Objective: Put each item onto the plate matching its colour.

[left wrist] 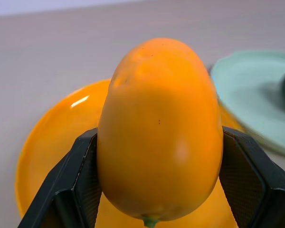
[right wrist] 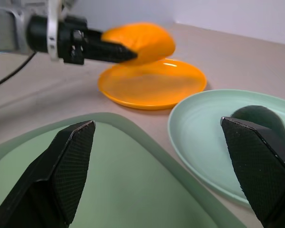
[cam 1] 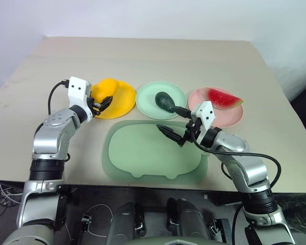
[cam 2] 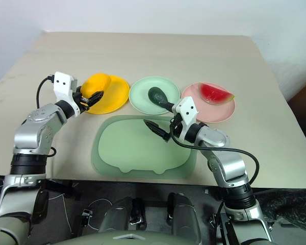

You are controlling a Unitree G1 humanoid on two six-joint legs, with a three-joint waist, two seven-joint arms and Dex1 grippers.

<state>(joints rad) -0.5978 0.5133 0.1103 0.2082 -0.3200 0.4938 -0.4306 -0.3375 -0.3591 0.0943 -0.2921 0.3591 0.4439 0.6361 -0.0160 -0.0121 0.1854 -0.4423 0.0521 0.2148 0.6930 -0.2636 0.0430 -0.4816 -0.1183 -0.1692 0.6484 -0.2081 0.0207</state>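
The mango point(cam 1: 106, 88) is a glossy yellow-orange, close in shade to the yellow-orange plate point(cam 1: 123, 102) under it. The avocado point(cam 1: 164, 100) is dark green on a pale mint green plate point(cam 1: 149, 97). The watermelon wedge point(cam 1: 222, 98) is red with a thin green rind — its plate point(cam 1: 229, 117) is pink. The tray point(cam 1: 143, 153) is a muted pale green. The worktop point(cam 1: 158, 58) is plain beige. Both grippers have black fingers point(right wrist: 73, 164) — finely textured on the pads — on white and silver arms.
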